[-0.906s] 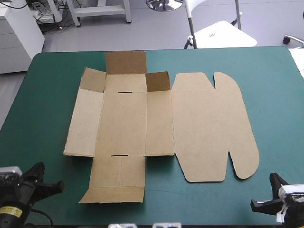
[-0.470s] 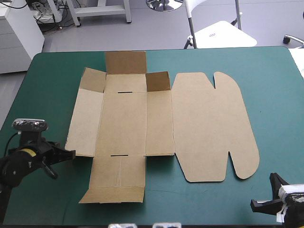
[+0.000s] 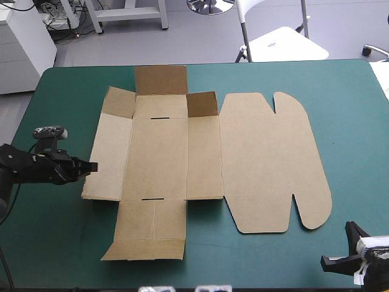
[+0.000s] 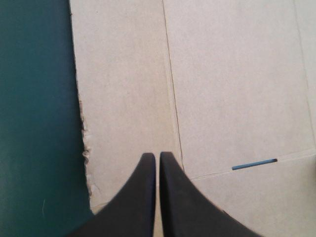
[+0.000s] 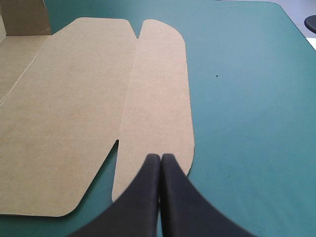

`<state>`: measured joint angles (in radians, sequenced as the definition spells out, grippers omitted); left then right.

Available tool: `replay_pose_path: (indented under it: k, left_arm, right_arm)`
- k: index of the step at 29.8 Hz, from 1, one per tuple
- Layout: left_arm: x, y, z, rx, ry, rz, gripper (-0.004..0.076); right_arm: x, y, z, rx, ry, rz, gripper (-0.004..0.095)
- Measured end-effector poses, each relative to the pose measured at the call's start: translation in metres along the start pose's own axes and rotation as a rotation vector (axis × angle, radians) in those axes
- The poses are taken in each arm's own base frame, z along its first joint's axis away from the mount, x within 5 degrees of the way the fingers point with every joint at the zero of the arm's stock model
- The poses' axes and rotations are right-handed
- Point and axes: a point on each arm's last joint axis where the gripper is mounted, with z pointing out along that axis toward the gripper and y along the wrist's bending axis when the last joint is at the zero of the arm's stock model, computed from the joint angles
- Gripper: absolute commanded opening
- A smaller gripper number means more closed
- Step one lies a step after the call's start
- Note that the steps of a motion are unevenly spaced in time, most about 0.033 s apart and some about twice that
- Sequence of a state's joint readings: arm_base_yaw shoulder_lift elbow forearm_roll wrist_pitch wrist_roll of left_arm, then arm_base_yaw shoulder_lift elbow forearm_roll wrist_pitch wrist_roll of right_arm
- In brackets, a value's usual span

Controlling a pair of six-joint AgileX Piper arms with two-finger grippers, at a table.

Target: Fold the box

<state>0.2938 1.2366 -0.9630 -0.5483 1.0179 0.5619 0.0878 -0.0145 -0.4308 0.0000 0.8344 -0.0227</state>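
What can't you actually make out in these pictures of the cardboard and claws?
High view: the arm behind the right claw is mostly cut off by the bottom edge.
Left wrist view: the left claw hides the box beneath it, so contact cannot be told.
All views: the box's underside lies against the table.

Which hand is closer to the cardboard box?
Left. The left hand is at the left edge of the box, tips over the board; the right hand is apart, by the near right corner of the table.
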Motion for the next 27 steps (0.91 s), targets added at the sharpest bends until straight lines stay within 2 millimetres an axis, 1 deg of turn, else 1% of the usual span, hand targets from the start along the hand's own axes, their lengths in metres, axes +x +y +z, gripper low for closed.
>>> replay_pose_path:
  k: [3, 5, 8, 14, 22, 27]
  left_arm:
    - [-0.010, 0.018, 0.004, 0.038, 0.030, -0.045, 0.0015]
    - [-0.017, 0.028, 0.010, 0.055, 0.065, -0.059, 0.0015]
    - [-0.028, 0.041, 0.023, 0.081, 0.128, -0.076, 0.0013]
    - [-0.040, 0.063, 0.049, 0.102, 0.208, -0.102, 0.0013]
    - [-0.044, 0.082, 0.080, 0.126, 0.273, -0.139, 0.0013]
    - [-0.047, 0.088, 0.088, 0.130, 0.284, -0.149, 0.0015]
  right_arm:
    - [0.000, 0.000, 0.000, 0.000, 0.000, 0.000, -0.0019]
    - [0.000, 0.000, 0.000, 0.000, 0.000, 0.000, -0.0019]
    - [0.000, 0.000, 0.000, 0.000, 0.000, 0.000, -0.0019]
    - [0.000, 0.000, 0.000, 0.000, 0.000, 0.000, -0.0019]
    - [0.000, 0.000, 0.000, 0.000, 0.000, 0.000, -0.0019]
    - [0.000, 0.000, 0.000, 0.000, 0.000, 0.000, -0.0019]
